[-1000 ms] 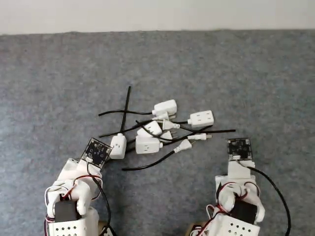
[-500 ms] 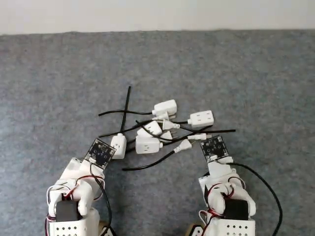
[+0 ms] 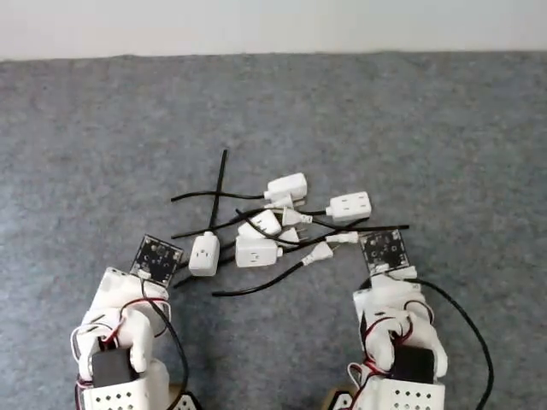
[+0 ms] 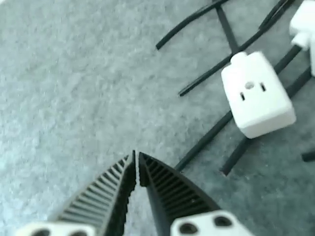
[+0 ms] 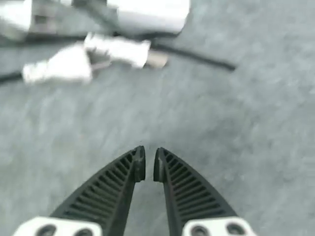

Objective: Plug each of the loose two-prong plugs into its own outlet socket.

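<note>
Several white outlet sockets and two-prong plugs on black cords lie tangled mid-table. The leftmost socket point(image 3: 204, 254) also appears in the left wrist view as a socket point(image 4: 258, 93) face-up, ahead of and beside my left gripper point(image 4: 136, 158), which is shut and empty over bare carpet. My right gripper point(image 5: 146, 157) is slightly open and empty, a short way before two loose plugs point(image 5: 115, 49) point(image 5: 59, 66) and a socket point(image 5: 147, 12). From above, those plugs point(image 3: 318, 252) point(image 3: 346, 237) lie just left of the right arm's front end.
Grey carpet point(image 3: 444, 137) covers the table, with wide free room around the cluster. A pale wall point(image 3: 273, 26) runs along the far edge. Black cords point(image 3: 220, 184) stick out from the cluster toward the back left and the front point(image 3: 256, 286).
The right arm swung left toward the plugs, then eased back slightly right and forward. The left arm turned a little left, away from the nearest socket.
</note>
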